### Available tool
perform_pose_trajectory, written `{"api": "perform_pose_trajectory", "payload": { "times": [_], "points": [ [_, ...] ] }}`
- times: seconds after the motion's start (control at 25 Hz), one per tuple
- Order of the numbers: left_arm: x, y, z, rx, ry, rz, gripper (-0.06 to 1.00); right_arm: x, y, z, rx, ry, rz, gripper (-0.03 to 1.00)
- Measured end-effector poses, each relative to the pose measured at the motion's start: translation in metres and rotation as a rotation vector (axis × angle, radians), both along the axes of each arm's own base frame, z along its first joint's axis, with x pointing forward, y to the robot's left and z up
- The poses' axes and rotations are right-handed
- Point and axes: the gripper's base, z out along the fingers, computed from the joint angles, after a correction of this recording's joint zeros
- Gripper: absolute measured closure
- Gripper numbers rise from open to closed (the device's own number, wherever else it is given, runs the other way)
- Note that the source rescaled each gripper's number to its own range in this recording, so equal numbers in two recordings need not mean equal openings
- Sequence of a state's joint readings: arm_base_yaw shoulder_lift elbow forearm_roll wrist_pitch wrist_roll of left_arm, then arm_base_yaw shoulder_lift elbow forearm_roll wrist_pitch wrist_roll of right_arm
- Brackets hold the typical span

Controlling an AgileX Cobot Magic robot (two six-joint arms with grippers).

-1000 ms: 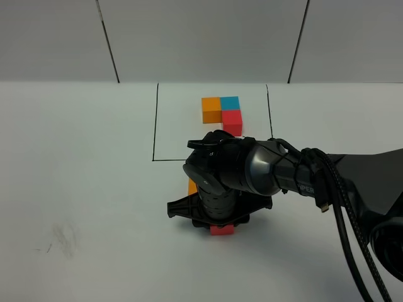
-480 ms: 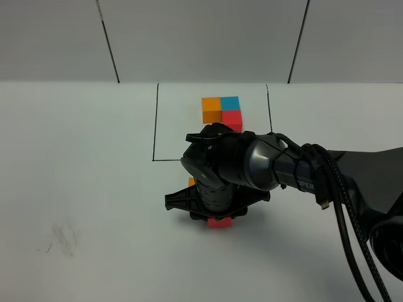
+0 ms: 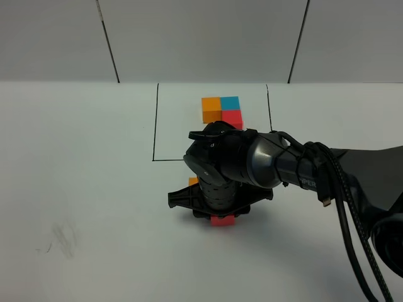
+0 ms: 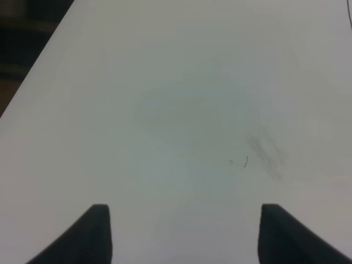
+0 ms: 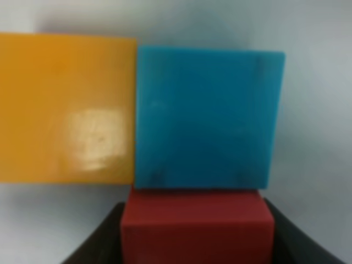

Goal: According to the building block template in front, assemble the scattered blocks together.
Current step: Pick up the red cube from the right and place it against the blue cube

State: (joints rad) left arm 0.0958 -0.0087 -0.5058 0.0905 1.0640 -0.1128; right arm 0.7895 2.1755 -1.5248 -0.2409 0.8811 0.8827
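The building block template is an orange, blue and red cluster inside the black drawn rectangle at the back. My right gripper reaches down in front of that rectangle and covers most of the scattered blocks. In the right wrist view the orange block and the blue block lie side by side, touching. The red block sits against the blue one's near side, with my right gripper shut on it. From above only slivers of the red block and the orange block show. My left gripper is open over bare table.
The white table carries a faint grey smudge at the front left. The black outline marks the template area. The right arm and its cables span the right half of the table.
My right gripper has carried the red block a little farther from the front edge, toward the orange and blue blocks. The left gripper has not moved.
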Motion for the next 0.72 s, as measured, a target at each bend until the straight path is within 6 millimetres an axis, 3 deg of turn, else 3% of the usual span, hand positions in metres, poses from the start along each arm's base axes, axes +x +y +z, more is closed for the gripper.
{"api": "perform_pose_trajectory", "payload": {
  "times": [0.72],
  "points": [
    [0.0, 0.0, 0.0, 0.0, 0.0, 0.0, 0.66, 0.0013, -0.0021, -0.0001, -0.008, 0.004, 0.01, 0.74]
  ]
}}
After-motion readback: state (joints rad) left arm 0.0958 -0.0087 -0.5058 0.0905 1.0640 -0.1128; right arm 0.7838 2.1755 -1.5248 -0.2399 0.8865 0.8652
